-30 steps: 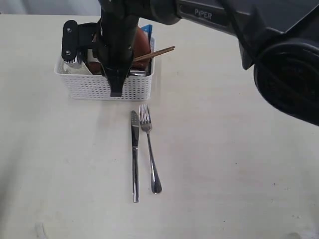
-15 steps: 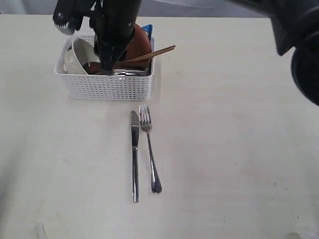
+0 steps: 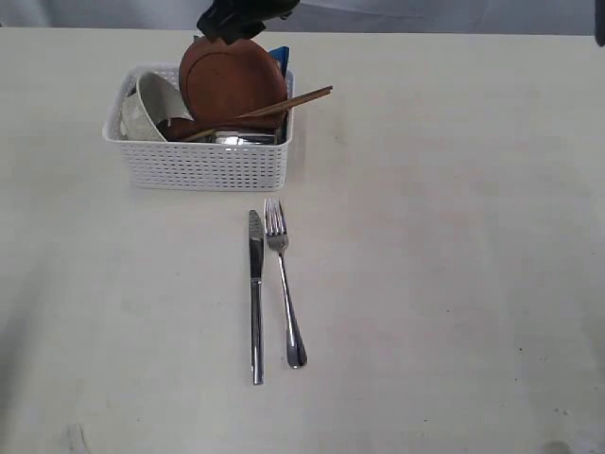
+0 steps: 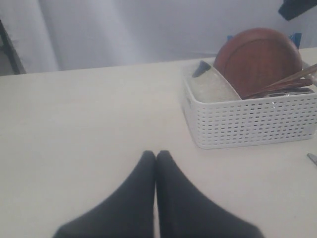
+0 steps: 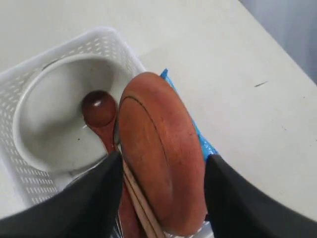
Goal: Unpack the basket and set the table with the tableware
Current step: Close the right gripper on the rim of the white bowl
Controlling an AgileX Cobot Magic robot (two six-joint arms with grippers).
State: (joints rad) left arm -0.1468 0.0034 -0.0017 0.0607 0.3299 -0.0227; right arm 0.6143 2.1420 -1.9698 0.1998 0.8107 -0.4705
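Note:
The white basket (image 3: 198,165) stands at the far side of the table (image 3: 444,236). In it are a brown wooden plate (image 3: 232,83) on edge, an off-white bowl (image 3: 146,106), a dark spoon (image 3: 180,126), chopsticks (image 3: 298,100) sticking out to the right, and a steel cup (image 3: 244,138). A knife (image 3: 255,293) and fork (image 3: 284,284) lie side by side in front of the basket. My right gripper (image 5: 163,158) hangs open above the plate (image 5: 158,148), one finger on each side, holding nothing. My left gripper (image 4: 155,154) is shut and empty, well above bare table left of the basket (image 4: 252,124).
A blue snack packet (image 3: 280,59) stands behind the plate in the basket. Only the tip of the right arm (image 3: 241,11) shows at the top edge of the exterior view.
The right arm has lifted up and back out of the basket, uncovering the plate and bowl, and its jaws have widened. Knife, fork and basket have not moved.

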